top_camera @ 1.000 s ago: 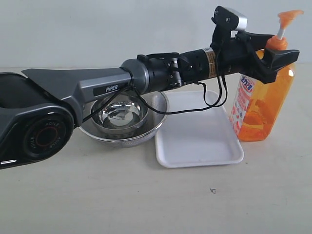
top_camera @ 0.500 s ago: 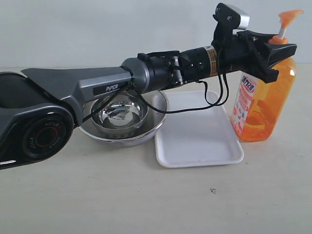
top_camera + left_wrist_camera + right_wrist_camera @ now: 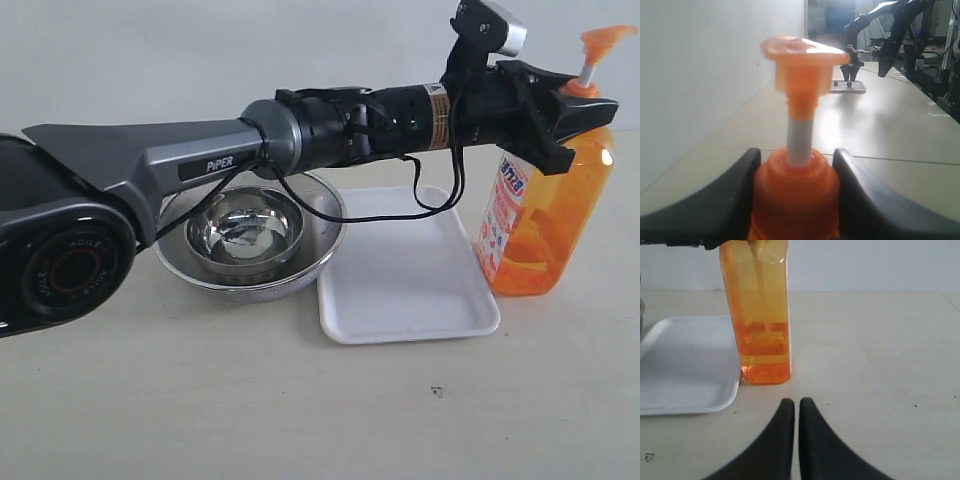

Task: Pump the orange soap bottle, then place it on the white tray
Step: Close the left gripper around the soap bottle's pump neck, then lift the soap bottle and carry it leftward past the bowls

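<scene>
Since a second ago the left arm (image 3: 200, 165) has risen and its jaws have drawn in on the collar of the bottle (image 3: 545, 220), which now leans a little away from the tray (image 3: 400, 300).

The left gripper (image 3: 796, 165) clamps the orange collar just under the white stem, one finger on each side and both touching it. The pump head (image 3: 802, 55) stands up, unpressed. The bottle's base sits on the table (image 3: 300, 420) close against one long side of the tray, off it.

The label (image 3: 500, 215), on the bottle's side facing the tray, is white with red and blue characters too small to read. The arm carries "PiPER" in white on its grey link. The ring at its joint shows lettering that reads "AGILE" in part. A yellow sticker (image 3: 437, 118) on the wrist has print that cannot be made out.

The right gripper (image 3: 796, 407) is closed on nothing, its fingers nearly meeting, well above the table beyond the tray's edge and pointed at the bottle.

At the tray's other long side a strainer (image 3: 325, 250) touches its rim and holds a steel bowl (image 3: 245, 235).
</scene>
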`<state>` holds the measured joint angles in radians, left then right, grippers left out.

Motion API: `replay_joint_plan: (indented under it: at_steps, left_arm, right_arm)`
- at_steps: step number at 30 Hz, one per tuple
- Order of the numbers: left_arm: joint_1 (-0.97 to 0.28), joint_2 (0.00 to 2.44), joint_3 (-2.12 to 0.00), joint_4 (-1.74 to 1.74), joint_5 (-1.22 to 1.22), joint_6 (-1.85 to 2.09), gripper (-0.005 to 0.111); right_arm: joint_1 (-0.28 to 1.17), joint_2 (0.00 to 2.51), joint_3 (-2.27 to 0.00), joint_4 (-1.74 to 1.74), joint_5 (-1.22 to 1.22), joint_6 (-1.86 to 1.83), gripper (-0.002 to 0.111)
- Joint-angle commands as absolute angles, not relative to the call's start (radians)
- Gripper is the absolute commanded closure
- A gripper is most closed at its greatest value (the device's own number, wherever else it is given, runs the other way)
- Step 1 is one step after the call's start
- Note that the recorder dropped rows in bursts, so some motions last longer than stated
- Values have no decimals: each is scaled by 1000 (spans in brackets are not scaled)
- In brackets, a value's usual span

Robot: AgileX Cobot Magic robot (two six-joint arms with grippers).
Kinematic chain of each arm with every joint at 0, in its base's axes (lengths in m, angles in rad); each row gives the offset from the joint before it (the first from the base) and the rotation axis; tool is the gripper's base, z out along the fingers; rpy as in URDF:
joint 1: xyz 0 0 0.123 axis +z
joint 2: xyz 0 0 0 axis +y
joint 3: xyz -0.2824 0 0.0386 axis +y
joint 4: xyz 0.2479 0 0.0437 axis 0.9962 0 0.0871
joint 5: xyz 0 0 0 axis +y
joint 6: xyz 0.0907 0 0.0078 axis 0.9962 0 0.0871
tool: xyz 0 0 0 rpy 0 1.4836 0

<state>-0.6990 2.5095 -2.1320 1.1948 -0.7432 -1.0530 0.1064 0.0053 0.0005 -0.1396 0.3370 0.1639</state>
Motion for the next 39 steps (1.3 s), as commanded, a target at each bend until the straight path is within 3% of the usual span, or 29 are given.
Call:
replay_joint_plan:
  at_steps: [1,18,39]
  left_arm:
    - [-708,2449,-2138,1196,-768,-1100,102]
    - [-708,2295,-2092,1385,-786,-1286,102]
    - [-555,1708,-1525,1387,-764,-1187,102]
  right_arm:
    - [102,0,0,-141,333,159,108]
    - [102,0,0,-141,333,159,108]
    - [102,0,0,-141,333,159,108]
